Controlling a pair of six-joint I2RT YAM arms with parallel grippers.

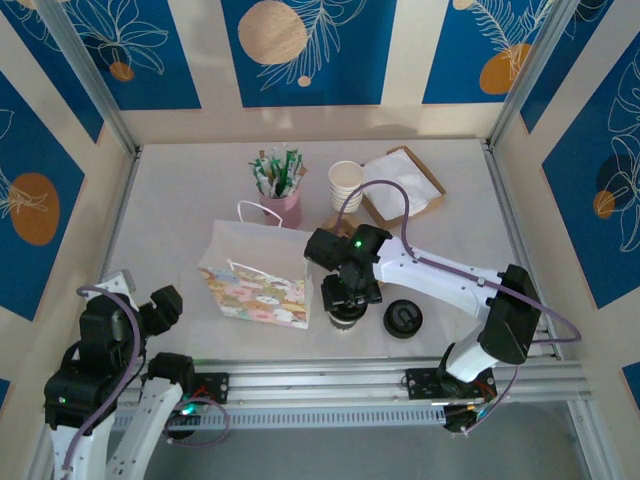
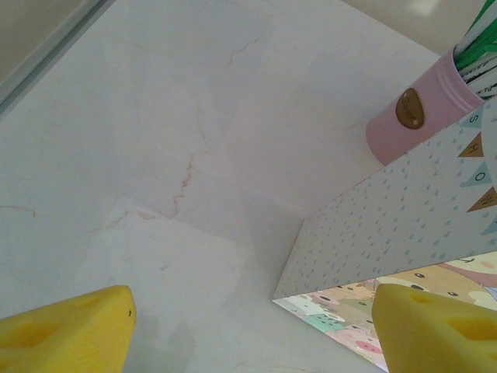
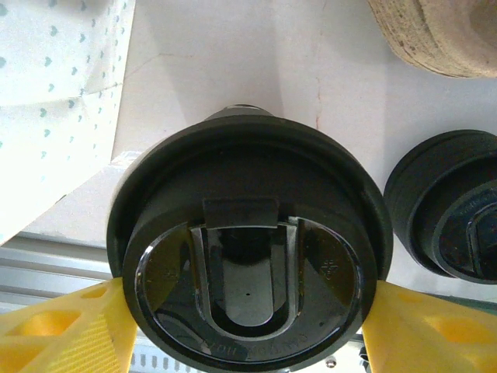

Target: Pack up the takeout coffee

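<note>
coffee (image 3: 248, 233) upright on table (image 1: 180, 200), just right of bag (image 1: 258, 285); loose lid (image 1: 403, 318) near its other side. right gripper (image 3: 247, 294) over it, fingers (image 3: 54, 330) pressed to both sides of its lid. left gripper (image 2: 252, 311) spread wide beside bag, nothing between.

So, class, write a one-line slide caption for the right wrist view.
Right gripper clasps the lidded takeout coffee, between the patterned bag and a loose black lid.
</note>
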